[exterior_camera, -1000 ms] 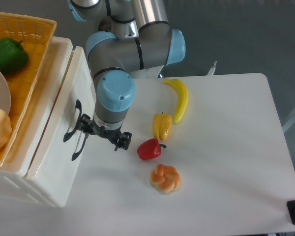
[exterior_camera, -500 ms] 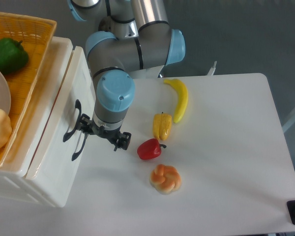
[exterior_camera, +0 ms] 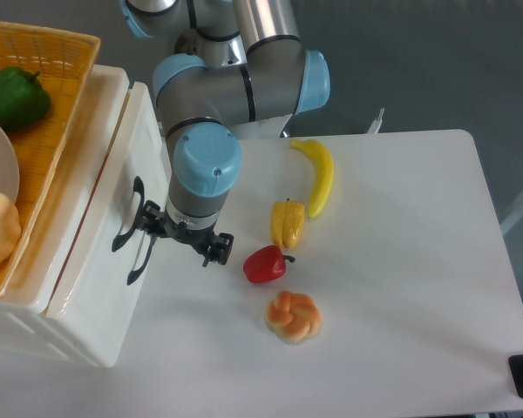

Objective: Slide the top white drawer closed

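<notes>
Top white drawer (exterior_camera: pixel 105 252) front sticks out past cabinet edge — gripper (exterior_camera: pixel 181 239) just beside handle, jaws open.

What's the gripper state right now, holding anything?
Gripper: open, holding nothing, beside the top drawer front.

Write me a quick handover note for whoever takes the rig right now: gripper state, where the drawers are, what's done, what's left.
Gripper: hangs just in front of the drawer unit, by the black handles; it is open, and nothing shows in it.
Top white drawer: its front panel seems to stand out slightly from the unit, so it looks not fully closed. Lower white drawer is beneath it.
Done: the arm is lined up at the drawer front.
Left: push the top drawer in flush, then back away. Red pepper lies close to the right of the gripper.
</notes>
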### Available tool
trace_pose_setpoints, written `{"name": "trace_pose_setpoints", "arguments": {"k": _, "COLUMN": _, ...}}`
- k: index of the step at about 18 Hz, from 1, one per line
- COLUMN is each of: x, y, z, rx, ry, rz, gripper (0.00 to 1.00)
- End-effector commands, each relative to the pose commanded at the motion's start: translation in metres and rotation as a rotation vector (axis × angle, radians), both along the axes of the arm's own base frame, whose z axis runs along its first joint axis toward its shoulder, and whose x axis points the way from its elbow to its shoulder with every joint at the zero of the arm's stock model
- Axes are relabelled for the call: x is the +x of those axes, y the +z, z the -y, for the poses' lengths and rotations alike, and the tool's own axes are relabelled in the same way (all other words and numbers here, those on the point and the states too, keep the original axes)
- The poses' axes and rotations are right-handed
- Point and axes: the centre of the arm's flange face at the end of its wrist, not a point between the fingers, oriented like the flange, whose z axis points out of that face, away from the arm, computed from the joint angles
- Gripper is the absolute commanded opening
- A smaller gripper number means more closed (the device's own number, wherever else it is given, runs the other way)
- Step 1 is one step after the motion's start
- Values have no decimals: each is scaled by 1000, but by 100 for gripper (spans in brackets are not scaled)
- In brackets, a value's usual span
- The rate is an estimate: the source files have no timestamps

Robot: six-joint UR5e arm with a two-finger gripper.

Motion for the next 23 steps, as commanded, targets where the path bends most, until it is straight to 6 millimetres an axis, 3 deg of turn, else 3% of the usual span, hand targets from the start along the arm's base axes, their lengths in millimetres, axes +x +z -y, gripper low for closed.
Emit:
{"name": "trace_pose_setpoints", "arguments": {"k": 17, "x": 10, "y": 4, "z": -4, "rx": 15, "ry": -3, "rz": 14, "gripper": 100}}
{"name": "trace_pose_setpoints", "arguments": {"k": 23, "x": 3, "y": 7, "z": -1, "rx": 19, "ry": 1, "rz": 9, "gripper": 100}}
